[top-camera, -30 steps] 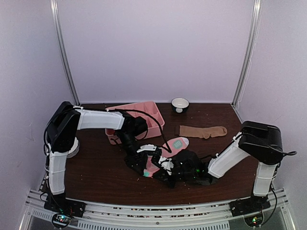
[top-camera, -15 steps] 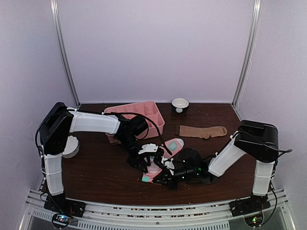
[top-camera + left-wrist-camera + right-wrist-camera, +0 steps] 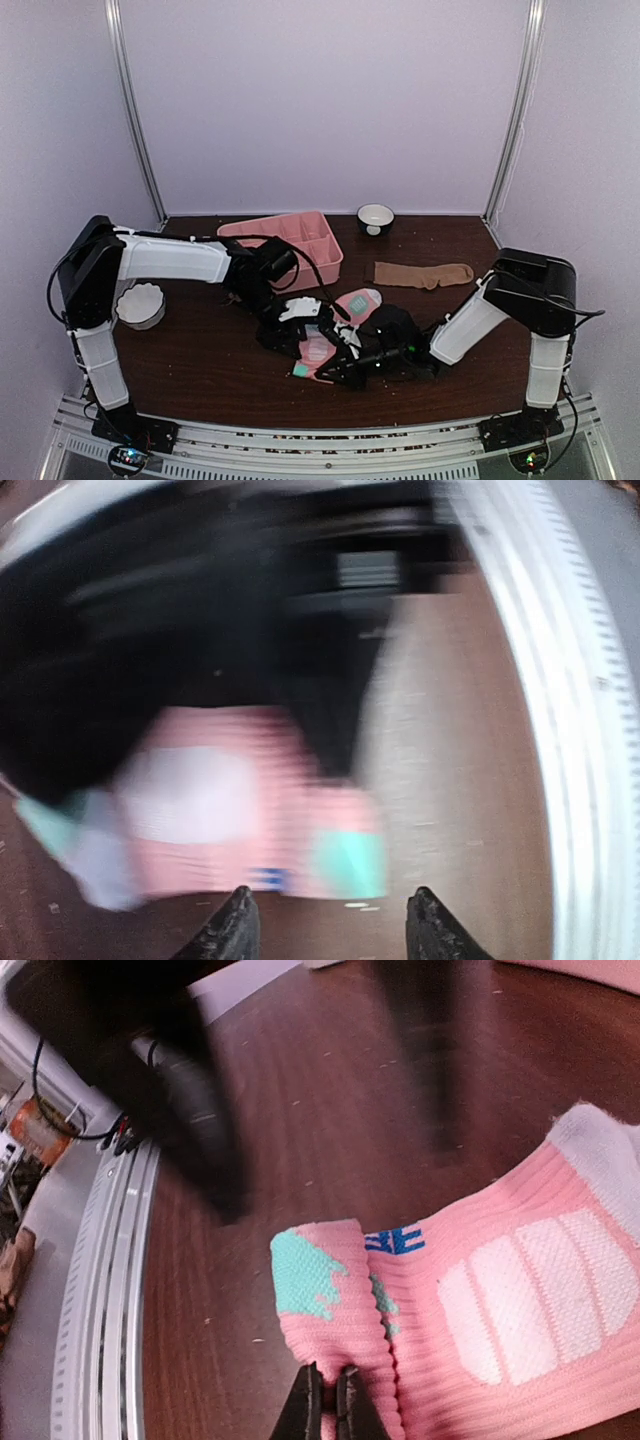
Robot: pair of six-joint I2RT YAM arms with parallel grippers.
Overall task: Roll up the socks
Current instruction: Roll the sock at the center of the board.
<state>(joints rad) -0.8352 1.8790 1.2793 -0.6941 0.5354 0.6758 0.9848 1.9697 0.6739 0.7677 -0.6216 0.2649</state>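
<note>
The pink sock (image 3: 358, 302) with teal and white patches lies flat at the table's middle. It also shows in the right wrist view (image 3: 500, 1310), its near teal end folded over. My right gripper (image 3: 328, 1400) is shut on that folded end; in the top view it (image 3: 328, 372) is at the sock's near end. My left gripper (image 3: 330, 930) is open just short of the blurred sock (image 3: 250, 810), not touching it; in the top view it (image 3: 305, 322) is by the sock's left side. The tan-brown sock (image 3: 425, 273) lies flat at the right rear, apart from both grippers.
A pink compartmented tray (image 3: 290, 245) stands behind the left gripper. A small dark bowl with a white inside (image 3: 376, 217) sits by the back wall. A white ribbed cup (image 3: 138, 305) stands at the left by the left arm. A metal rail (image 3: 320, 440) runs along the near edge.
The left arm's elbow and upper link have swung to the left, uncovering the white cup. Both grippers and the pink sock have stayed about where they were.
</note>
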